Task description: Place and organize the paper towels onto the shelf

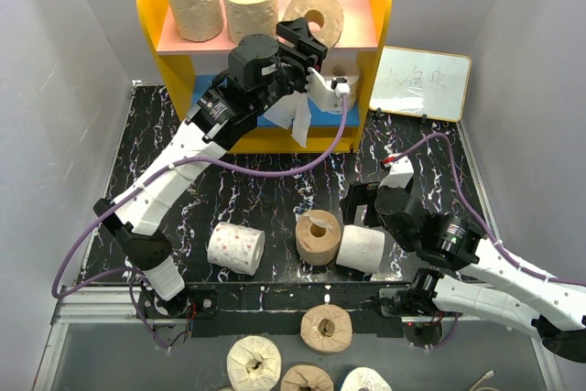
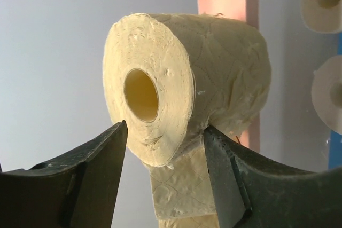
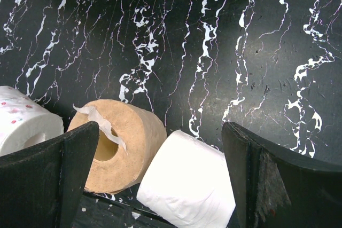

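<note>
Shelf: I am seeing the shelf (image 1: 150, 16) standing at the far edge of the table (image 1: 265, 199), with yellow sides, a pink board above and a blue board below.
Upper board: a left pale roll (image 1: 192, 3) and a middle pale roll (image 1: 250, 5) are standing on end side by side. A shelf tan roll (image 1: 331, 8) is tipped toward me at the right, hole facing me.
Dotted roll: the dotted roll (image 1: 236, 248) is lying on its side on the table left of centre, apart from the others.
Front rolls: a front pale roll (image 1: 254, 364) and a front tan roll (image 1: 326, 328) are sitting nearer than the arm bases. A cut-off tan roll (image 1: 307, 378) and a cut-off white roll (image 1: 366, 379) are showing at the bottom edge.
Left gripper: the left gripper (image 2: 163, 126) is at the front edge of the pink board, toward the right side. Its fingers are standing part-spread on either side of the shelf tan roll. I cannot tell whether they are pressing it or only flanking it.
Loose-sheet roll: it is sitting at the lower tier's level with its sheet hanging down the front of the shelf. I cannot tell whether it is resting on the blue board.
Table pair: the table tan roll (image 3: 125, 142) is standing on end with a torn flap at its hole. The white roll (image 3: 187, 185) is lying on its side, touching the tan roll's right.
Right gripper: the right gripper (image 3: 160, 126) is hovering above that pair, fingers spread wide and gripping nothing.
Writing board: the writing board (image 1: 421, 82) is leaning at the back wall just right of the shelf.
</note>
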Robot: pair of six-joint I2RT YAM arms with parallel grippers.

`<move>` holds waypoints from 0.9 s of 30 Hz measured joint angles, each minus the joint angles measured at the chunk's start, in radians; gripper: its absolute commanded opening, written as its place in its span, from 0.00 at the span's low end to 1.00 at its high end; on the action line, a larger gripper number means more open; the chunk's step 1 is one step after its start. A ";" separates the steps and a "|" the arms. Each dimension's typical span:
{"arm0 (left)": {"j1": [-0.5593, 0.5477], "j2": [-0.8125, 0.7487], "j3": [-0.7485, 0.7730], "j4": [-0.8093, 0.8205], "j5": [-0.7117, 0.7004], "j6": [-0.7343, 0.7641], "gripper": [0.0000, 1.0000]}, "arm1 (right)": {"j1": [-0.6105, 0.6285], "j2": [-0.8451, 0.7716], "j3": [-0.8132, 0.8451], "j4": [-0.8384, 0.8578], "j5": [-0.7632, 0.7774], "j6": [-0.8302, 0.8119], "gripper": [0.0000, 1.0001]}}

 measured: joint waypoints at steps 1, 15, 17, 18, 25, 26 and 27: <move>0.000 0.000 -0.003 0.019 -0.001 0.003 0.60 | 0.000 0.000 0.000 0.000 0.000 0.000 0.98; 0.007 0.104 -0.039 0.427 -0.030 0.053 0.90 | 0.000 0.000 0.000 0.000 0.000 0.000 0.98; 0.007 0.136 -0.037 0.478 -0.035 0.058 0.99 | 0.000 -0.001 0.000 0.000 0.000 0.000 0.98; 0.007 0.146 -0.037 0.497 -0.037 0.060 0.99 | 0.000 -0.002 0.000 0.000 0.000 0.000 0.98; -0.034 0.119 -0.091 0.624 -0.098 -0.006 0.99 | 0.000 -0.009 0.000 0.000 0.000 0.000 0.98; -0.051 0.095 -0.106 0.601 -0.120 -0.033 0.99 | 0.000 -0.010 0.000 0.000 -0.001 0.000 0.98; -0.066 0.072 -0.114 0.566 -0.139 -0.070 0.99 | 0.000 -0.011 0.000 0.000 -0.001 0.000 0.98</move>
